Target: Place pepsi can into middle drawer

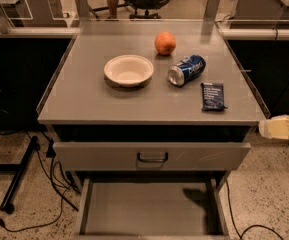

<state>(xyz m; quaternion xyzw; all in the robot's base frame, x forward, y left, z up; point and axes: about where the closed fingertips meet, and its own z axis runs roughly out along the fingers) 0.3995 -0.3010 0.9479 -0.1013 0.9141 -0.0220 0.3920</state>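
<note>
The cream-coloured gripper (pixel 283 128) pokes in at the right edge, just off the front right corner of the grey metal table (pixel 84 99); most of it is cut off, and I cannot tell how its grip stands. Nearest on the tabletop lies a flat dark-blue snack packet (pixel 213 95). Just beyond it the small blue pepsi can (pixel 186 70) rests on its side, with a round orange (pixel 165 43) behind it and a white bowl (pixel 129 70) to its left. Below the grey drawer front with a black handle (pixel 152 157), the wide grey middle drawer (pixel 134 209) stands pulled out, its near end out of frame.
</note>
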